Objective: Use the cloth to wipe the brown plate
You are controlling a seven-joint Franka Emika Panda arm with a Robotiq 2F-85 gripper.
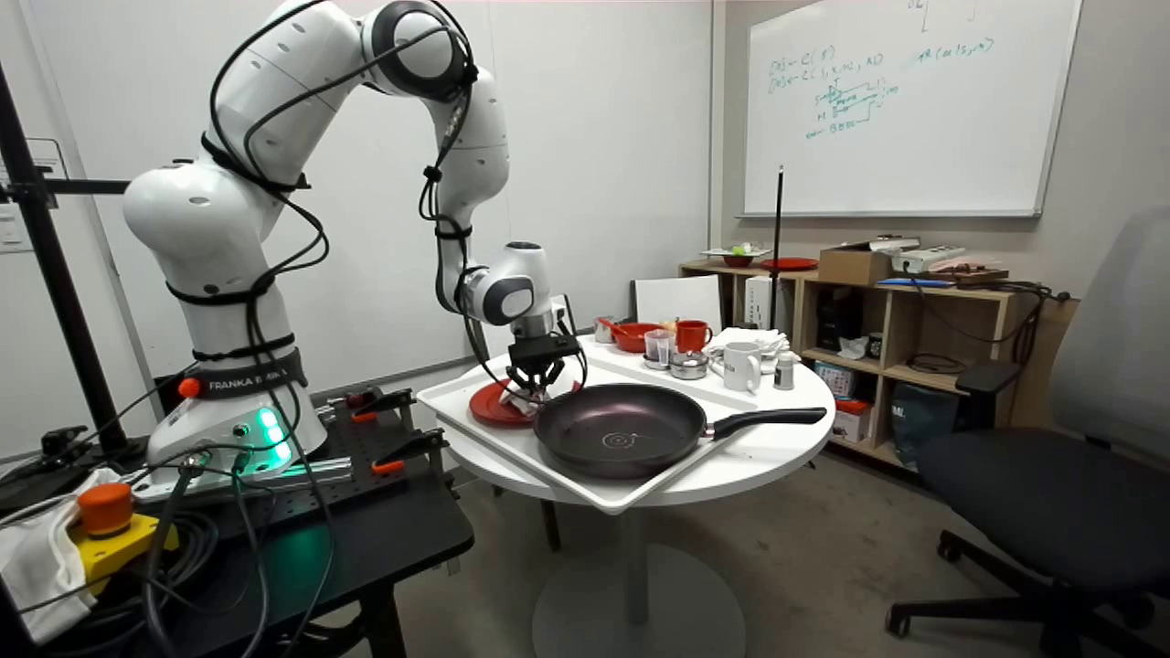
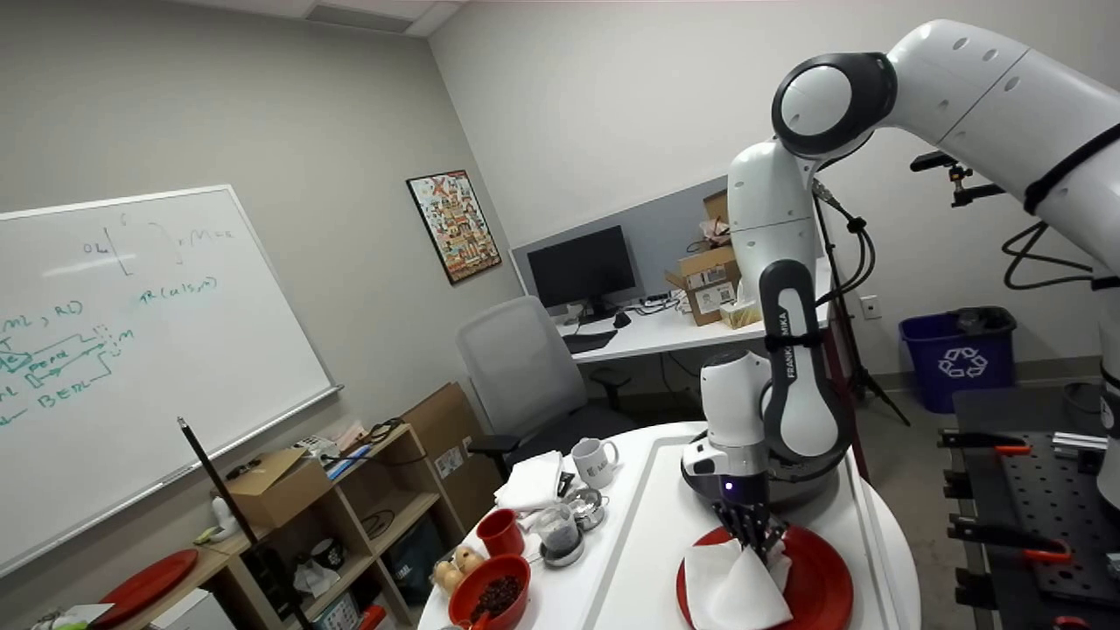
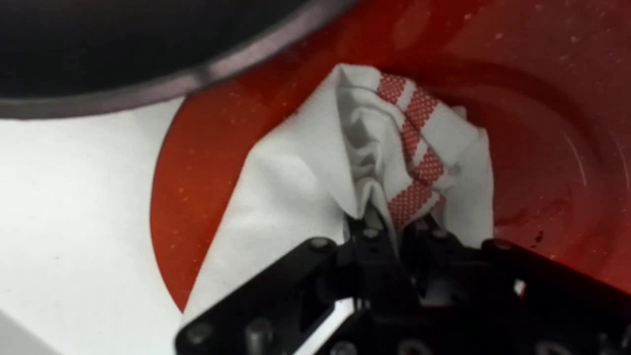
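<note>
Since wiping likely wants slack, I have the gripper [image 3: 395, 224] clamped on the cloth [image 3: 291, 197] (bunched, red-striped), its folds spread over the plate [image 2: 825, 573].

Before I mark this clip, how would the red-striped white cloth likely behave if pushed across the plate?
The red-striped white cloth is probably floppy: it bunches into soft folds where the gripper pinches it. Its thin-looking edges suggest it's light. Its loose part, spread over the red plate, would likely trail or crumple rather than push stiffly.
</note>
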